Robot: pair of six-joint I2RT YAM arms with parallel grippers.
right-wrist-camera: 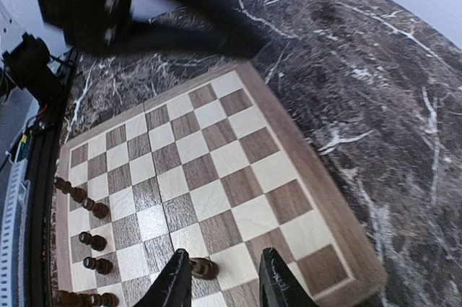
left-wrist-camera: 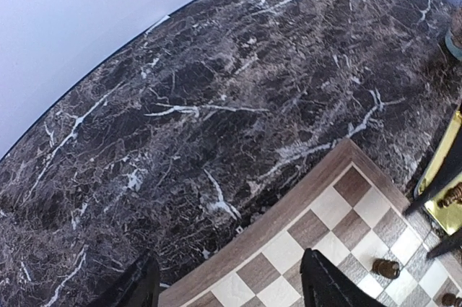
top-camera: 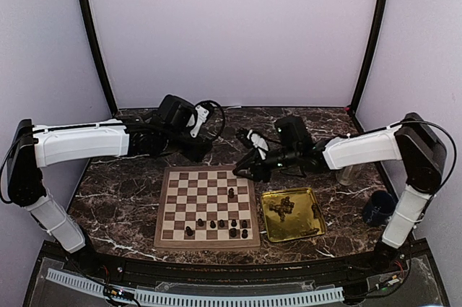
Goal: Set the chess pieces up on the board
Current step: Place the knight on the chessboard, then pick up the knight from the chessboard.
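The board [top-camera: 188, 191] lies in the middle of the marble table. Several dark chess pieces [top-camera: 221, 225] stand along its near rows, and one piece [top-camera: 231, 193] stands alone further up on the right. In the right wrist view my right gripper [right-wrist-camera: 225, 279] is open well above the board [right-wrist-camera: 216, 148]. That lone piece [right-wrist-camera: 203, 269] sits on a square well below its fingers and not pinched. My left gripper [left-wrist-camera: 231, 285] hangs open and empty over the board's far edge [left-wrist-camera: 289, 220]. More pieces [top-camera: 281, 208] lie in the gold tray.
The gold tray [top-camera: 291, 192] sits right of the board. A dark blue cup [top-camera: 378, 207] and a clear glass [top-camera: 346, 175] stand near the right arm. Black posts and pale walls close in the table's sides and back.
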